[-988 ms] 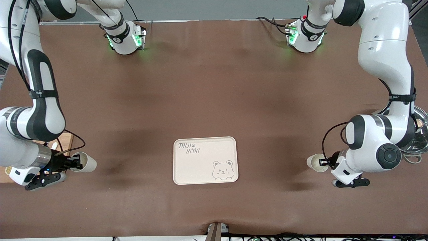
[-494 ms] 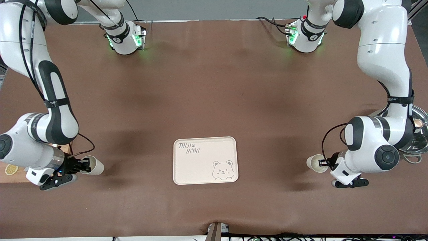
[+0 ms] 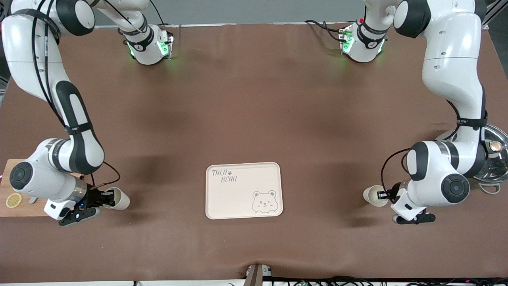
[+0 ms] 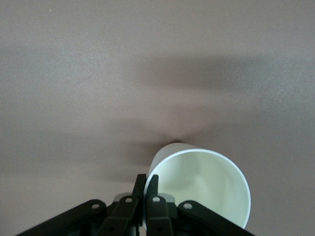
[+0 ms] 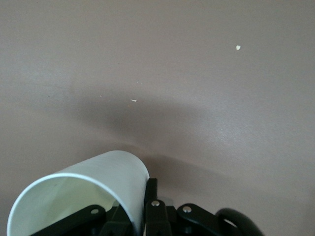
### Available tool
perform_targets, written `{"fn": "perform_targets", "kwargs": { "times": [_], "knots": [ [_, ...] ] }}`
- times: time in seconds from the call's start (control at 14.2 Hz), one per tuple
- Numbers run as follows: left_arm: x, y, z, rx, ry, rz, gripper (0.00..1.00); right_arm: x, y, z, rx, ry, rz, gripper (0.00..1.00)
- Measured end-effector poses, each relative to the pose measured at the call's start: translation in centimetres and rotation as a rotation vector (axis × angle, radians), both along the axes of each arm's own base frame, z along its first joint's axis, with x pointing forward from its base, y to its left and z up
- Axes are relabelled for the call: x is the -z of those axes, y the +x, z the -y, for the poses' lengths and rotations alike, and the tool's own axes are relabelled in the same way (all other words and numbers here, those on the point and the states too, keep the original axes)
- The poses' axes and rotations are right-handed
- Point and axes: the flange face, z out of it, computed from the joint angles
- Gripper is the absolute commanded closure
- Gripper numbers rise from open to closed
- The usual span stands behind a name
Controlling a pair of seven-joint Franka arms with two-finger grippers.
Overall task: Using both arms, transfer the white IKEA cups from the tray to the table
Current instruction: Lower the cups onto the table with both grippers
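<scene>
Two white IKEA cups are each held by one arm, upright over the brown table. My right gripper [image 3: 106, 198] is shut on the rim of one cup [image 3: 119, 198], over the table toward the right arm's end. In the right wrist view one finger [image 5: 150, 189] presses the cup's wall [image 5: 98, 179]. My left gripper [image 3: 384, 194] is shut on the rim of the other cup [image 3: 372, 196], over the table toward the left arm's end. In the left wrist view the fingers [image 4: 140, 184] pinch the cup's rim [image 4: 197, 182].
A cream tray with a bear drawing [image 3: 243, 190] lies between the two cups, near the front camera. A wooden board with a lemon slice [image 3: 12, 198] lies at the right arm's end. A metal lidded pot [image 3: 494, 159] stands at the left arm's end.
My right gripper has carried its cup steadily toward the bear tray. My left gripper and its cup have hardly moved.
</scene>
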Motion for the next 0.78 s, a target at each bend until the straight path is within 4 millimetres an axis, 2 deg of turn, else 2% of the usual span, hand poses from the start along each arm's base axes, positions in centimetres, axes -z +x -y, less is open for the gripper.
{"fn": "perform_targets", "kwargs": {
  "times": [0.14, 0.21, 0.49, 0.56, 0.64, 0.71, 0.78],
  "knots": [
    [0.0, 0.0, 0.0, 0.0, 0.0, 0.001, 0.66, 0.9, -0.1, -0.6, -0.005, -0.001, 0.003, 1.0],
    [0.0, 0.0, 0.0, 0.0, 0.0, 0.001, 0.66, 1.3, -0.1, -0.7, -0.006, -0.001, 0.006, 1.0],
    [-0.2, 0.1, 0.0, 0.001, 0.0, 0.007, 0.38, 2.4, -0.1, -0.7, -0.003, -0.002, 0.013, 1.0],
    [-0.3, 0.2, 0.0, 0.001, -0.001, 0.01, 0.14, 2.6, -0.1, -0.7, -0.003, -0.002, 0.013, 1.0],
    [-0.5, 0.3, 0.0, 0.001, -0.001, 0.014, 0.0, 2.6, -0.1, -0.7, -0.003, -0.002, 0.015, 0.95],
    [-0.6, 0.3, -0.1, -0.001, -0.001, 0.017, 0.0, 2.7, -0.1, -0.7, -0.002, -0.002, 0.015, 0.84],
    [-0.8, 0.4, -0.3, -0.001, -0.001, 0.022, 0.0, 2.7, -0.1, -0.7, -0.002, -0.002, 0.016, 0.59]
  ]
}}
